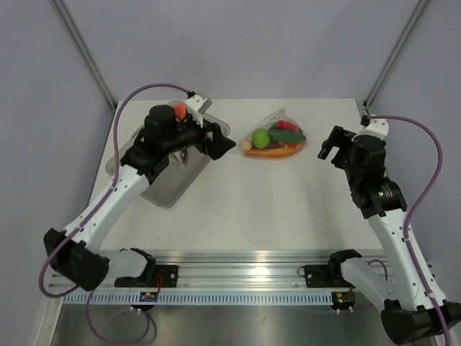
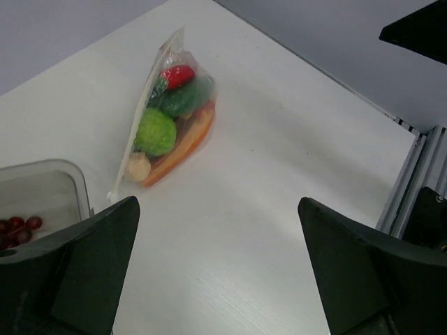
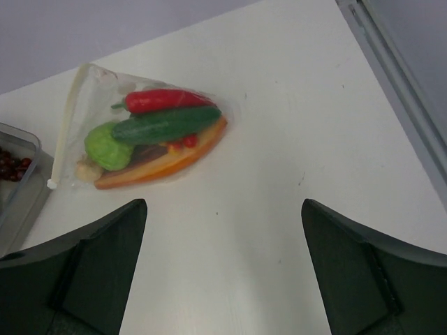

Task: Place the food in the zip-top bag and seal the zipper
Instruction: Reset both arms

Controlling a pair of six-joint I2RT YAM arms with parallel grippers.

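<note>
Film of the zip-top bag [image 1: 274, 139] looks thin, slick and floppy, and the toy food [image 3: 164, 125] inside looks light. It lies on the counter [image 1: 252, 209] at twelve o'clock in the top view. Left fingers [image 2: 84, 272] and right fingers [image 3: 91, 265] stand wide, empty. Likely best hold: the zipper [image 3: 66, 125] edge, at nine o'clock in the right wrist view.

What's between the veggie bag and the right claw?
Only bare white table, between clear plastic zip-top bag and black right gripper; top view shows it.
</note>
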